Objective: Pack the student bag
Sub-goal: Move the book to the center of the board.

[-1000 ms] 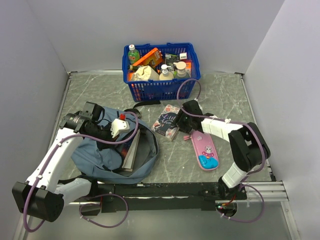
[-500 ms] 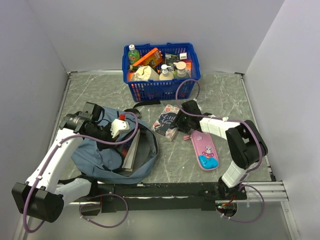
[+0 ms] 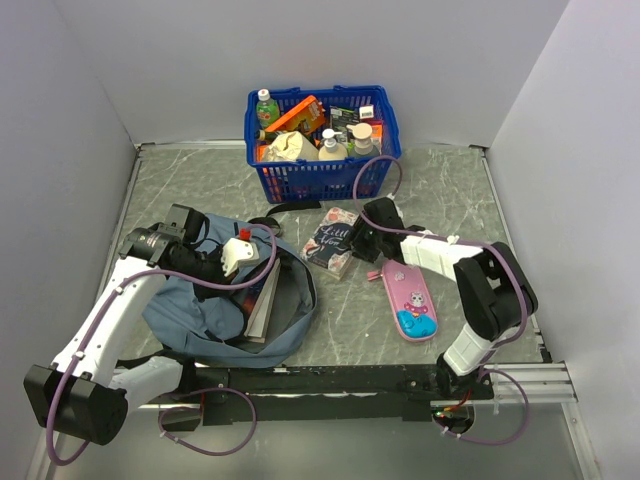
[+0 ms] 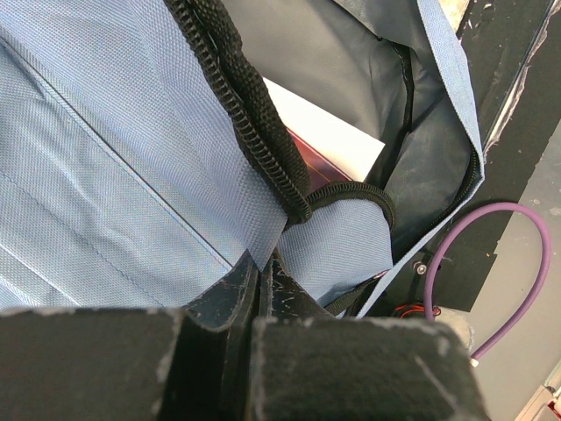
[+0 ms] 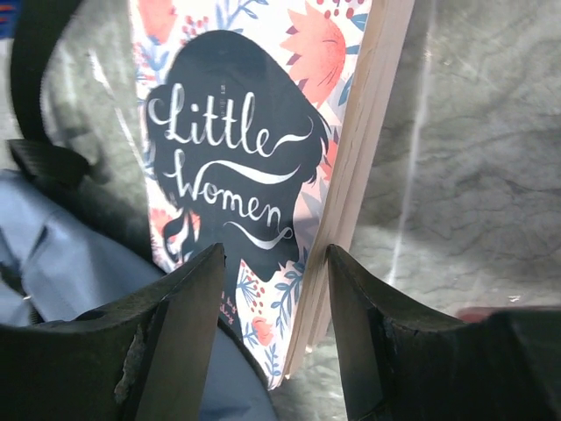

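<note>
Student bag [image 3: 215, 310] lies slumped on the worktop [image 3: 450, 190] with its mouth open. The left fingers [image 4: 215, 303] are clenched on its blue fabric edge, just beside the black zip [image 4: 245, 96]. Beyond their tips, inside the bag, a white-paged book [image 4: 324, 132] shows. The right fingers [image 5: 175, 342] are spread apart, straddling the lower corner of the Little Women book [image 5: 237, 158]; whether either finger touches it I cannot tell. A pink pencil case [image 3: 408, 303] lies near them.
</note>
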`<action>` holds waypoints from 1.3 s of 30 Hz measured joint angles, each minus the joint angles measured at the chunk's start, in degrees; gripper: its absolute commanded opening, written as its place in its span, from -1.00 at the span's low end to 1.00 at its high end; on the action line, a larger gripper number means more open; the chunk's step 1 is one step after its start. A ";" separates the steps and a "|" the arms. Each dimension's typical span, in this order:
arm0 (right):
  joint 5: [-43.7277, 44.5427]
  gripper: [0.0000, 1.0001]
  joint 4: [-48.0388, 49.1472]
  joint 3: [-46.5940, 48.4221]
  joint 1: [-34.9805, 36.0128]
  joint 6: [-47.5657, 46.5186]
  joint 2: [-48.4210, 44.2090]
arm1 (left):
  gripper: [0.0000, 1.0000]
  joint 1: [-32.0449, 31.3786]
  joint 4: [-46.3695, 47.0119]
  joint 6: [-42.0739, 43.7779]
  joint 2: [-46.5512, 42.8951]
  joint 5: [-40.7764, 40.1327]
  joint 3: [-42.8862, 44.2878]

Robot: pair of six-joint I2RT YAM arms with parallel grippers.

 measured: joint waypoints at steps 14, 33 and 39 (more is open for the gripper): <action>-0.94 0.10 6.19 -0.24 0.44 2.86 -1.25 | -0.98 0.00 0.02 0.46 0.00 0.00 -0.22; 0.02 0.13 9.75 2.69 3.32 3.65 4.94 | -0.98 0.00 -0.17 1.09 0.00 0.00 -0.22; 0.28 0.14 9.35 2.73 3.43 3.89 6.27 | -0.98 0.00 -0.22 1.09 0.00 0.00 -0.22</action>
